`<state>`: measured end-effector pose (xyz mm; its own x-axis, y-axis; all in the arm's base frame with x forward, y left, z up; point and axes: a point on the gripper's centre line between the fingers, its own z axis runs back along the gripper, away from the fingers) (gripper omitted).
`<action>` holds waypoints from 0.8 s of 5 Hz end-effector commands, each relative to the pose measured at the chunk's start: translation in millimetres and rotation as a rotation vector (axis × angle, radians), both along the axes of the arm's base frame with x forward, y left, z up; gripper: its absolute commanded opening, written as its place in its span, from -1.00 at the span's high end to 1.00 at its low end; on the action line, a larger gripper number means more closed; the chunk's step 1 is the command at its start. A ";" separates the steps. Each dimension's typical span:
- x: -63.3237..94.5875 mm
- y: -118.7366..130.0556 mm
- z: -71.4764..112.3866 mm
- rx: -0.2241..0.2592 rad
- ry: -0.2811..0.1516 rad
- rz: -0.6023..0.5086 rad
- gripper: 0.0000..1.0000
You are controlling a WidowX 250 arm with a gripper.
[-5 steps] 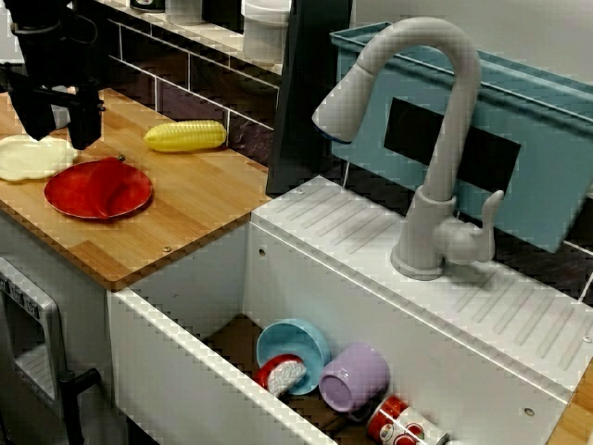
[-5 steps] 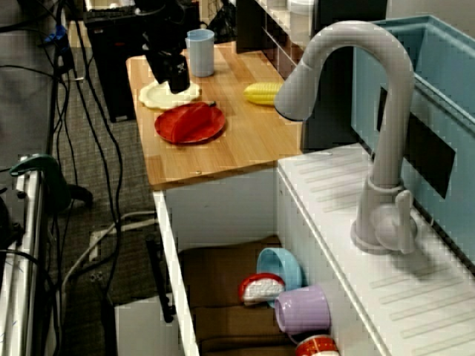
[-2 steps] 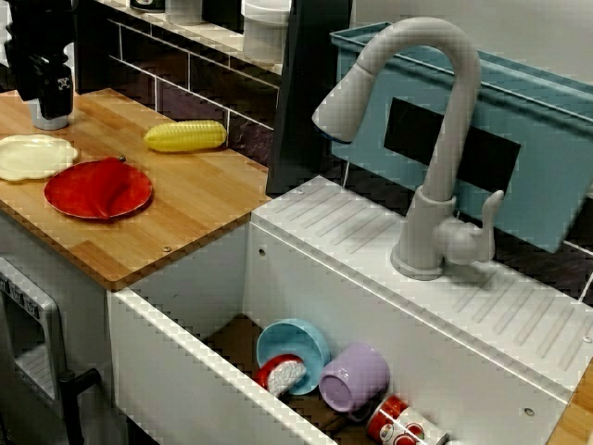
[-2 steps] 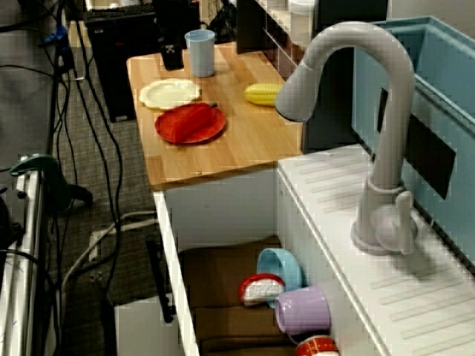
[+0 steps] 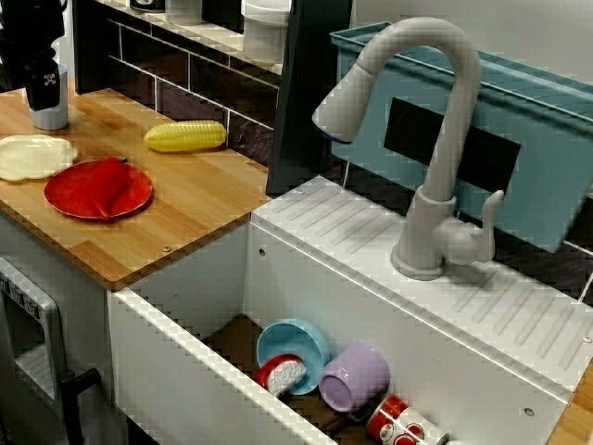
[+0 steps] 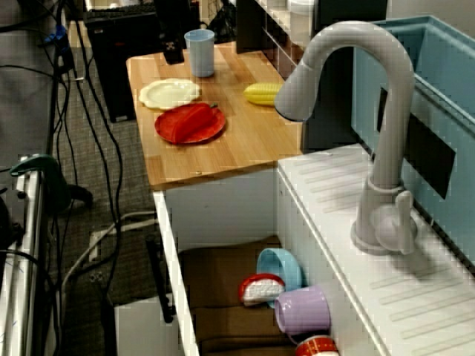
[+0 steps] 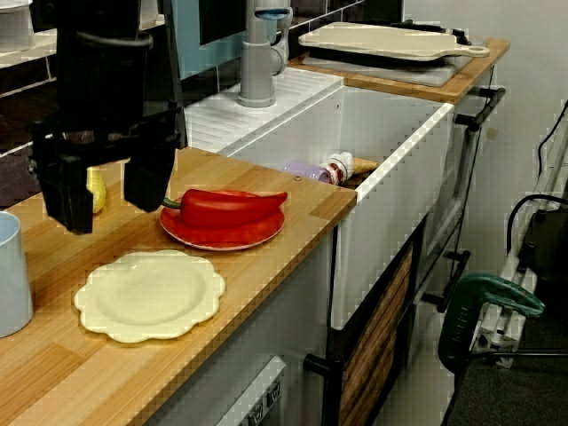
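In the view from the counter's end, my black gripper hangs open above the wooden counter, nothing between its two fingers. It hovers just behind a cream scalloped plate and beside a light blue cup. To its right a red pepper lies on a red plate. A yellow corn cob lies near the back wall. In the view along the counter, the gripper is at the far end, left of the cup.
A white sink with a grey faucet adjoins the counter; inside lie a blue bowl, a purple cup and a red can. A teal bin stands behind. Cables trail over the floor.
The gripper has risen from just over the cream plate and drawn back toward the far end of the counter, by the blue cup. Nothing else moved.
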<state>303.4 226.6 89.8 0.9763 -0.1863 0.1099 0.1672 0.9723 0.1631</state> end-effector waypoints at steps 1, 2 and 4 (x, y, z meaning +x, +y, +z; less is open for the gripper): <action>-5.7 18.2 26.7 -0.005 -0.080 -0.036 -1.00; 0.2 20.6 35.2 -0.025 -0.082 -0.054 -1.00; 4.6 25.9 40.4 -0.030 -0.120 -0.042 -1.00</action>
<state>313.9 241.5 110.4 0.9538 -0.2190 0.2058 0.1983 0.9732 0.1167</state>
